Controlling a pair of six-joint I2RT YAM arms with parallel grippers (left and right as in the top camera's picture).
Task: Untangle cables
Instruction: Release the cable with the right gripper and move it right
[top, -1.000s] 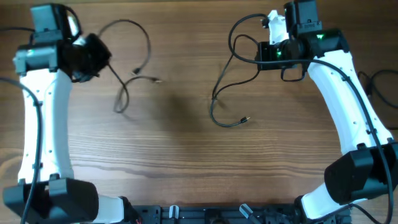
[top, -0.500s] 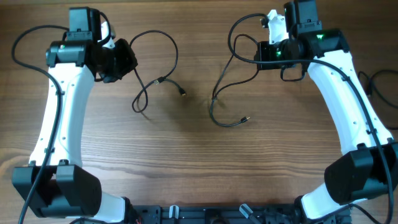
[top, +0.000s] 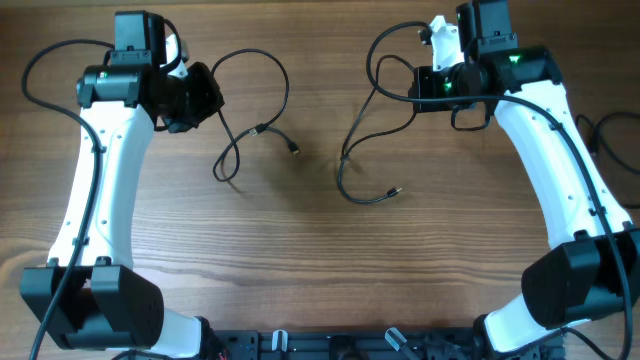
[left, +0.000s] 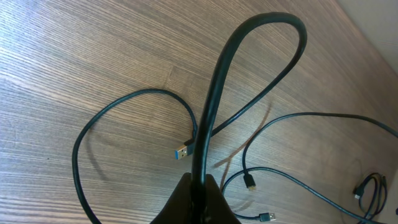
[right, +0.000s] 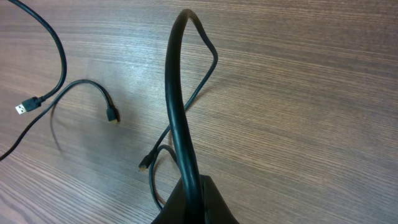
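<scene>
The cables (left: 213, 99) are showing black on the desk (top: 300, 260), which is displaying brown wood grain. The left arm (top: 95, 190) and the right arm (top: 560, 170) are looking white with black joints. One plug (left: 183, 152) is showing blue.

Soft, even light on the brown wood-grain table (top: 300, 240); thin black cables (left: 213, 93) cast faint shadows; wrist views blur toward six o'clock.

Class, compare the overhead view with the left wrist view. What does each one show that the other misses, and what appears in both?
Only overhead: the whole left arm and right arm, and the right tool with the right cable. Only left wrist: the left tool seen close, tips shut, and a plug's blue tip. Both: the left cable looping over the wooden table.
</scene>
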